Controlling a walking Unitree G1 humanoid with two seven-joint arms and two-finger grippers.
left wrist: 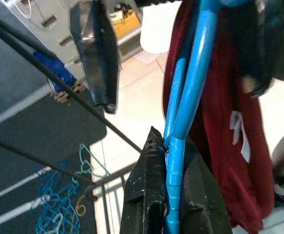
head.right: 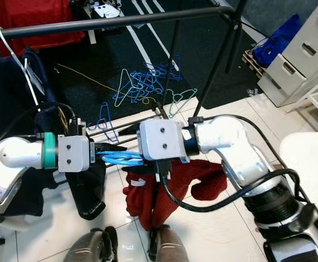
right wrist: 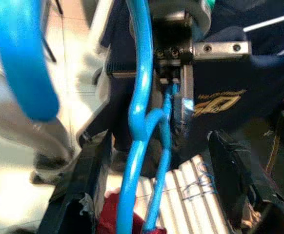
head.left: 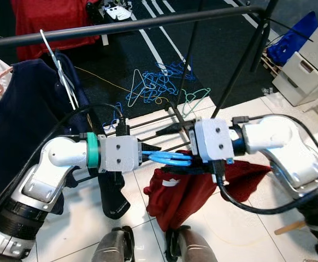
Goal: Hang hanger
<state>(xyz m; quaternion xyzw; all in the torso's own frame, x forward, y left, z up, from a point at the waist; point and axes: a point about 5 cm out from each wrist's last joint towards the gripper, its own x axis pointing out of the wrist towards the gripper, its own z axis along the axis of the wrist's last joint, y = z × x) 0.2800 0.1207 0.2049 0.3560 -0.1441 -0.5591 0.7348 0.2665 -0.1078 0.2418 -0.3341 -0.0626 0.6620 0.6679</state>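
Note:
A blue hanger [head.left: 170,159] carrying a red garment [head.left: 181,199] hangs between my two grippers, which face each other below the black clothes rail [head.left: 148,23]. My left gripper [head.left: 151,155] is shut on the blue hanger; the left wrist view has both black fingers [left wrist: 147,175] clamped on the blue bar [left wrist: 191,87]. My right gripper [head.left: 187,158] is open. In the right wrist view its fingers [right wrist: 83,185] stand wide apart on either side of the hanger [right wrist: 139,97] without touching it.
A navy garment [head.left: 22,109] on a white hanger [head.left: 58,65] hangs at the rail's left end. Several loose blue hangers [head.left: 153,82] lie on the dark floor beyond the rack. The rack's slanted leg [head.left: 241,65] stands right of centre, grey drawers [head.left: 306,65] at the far right.

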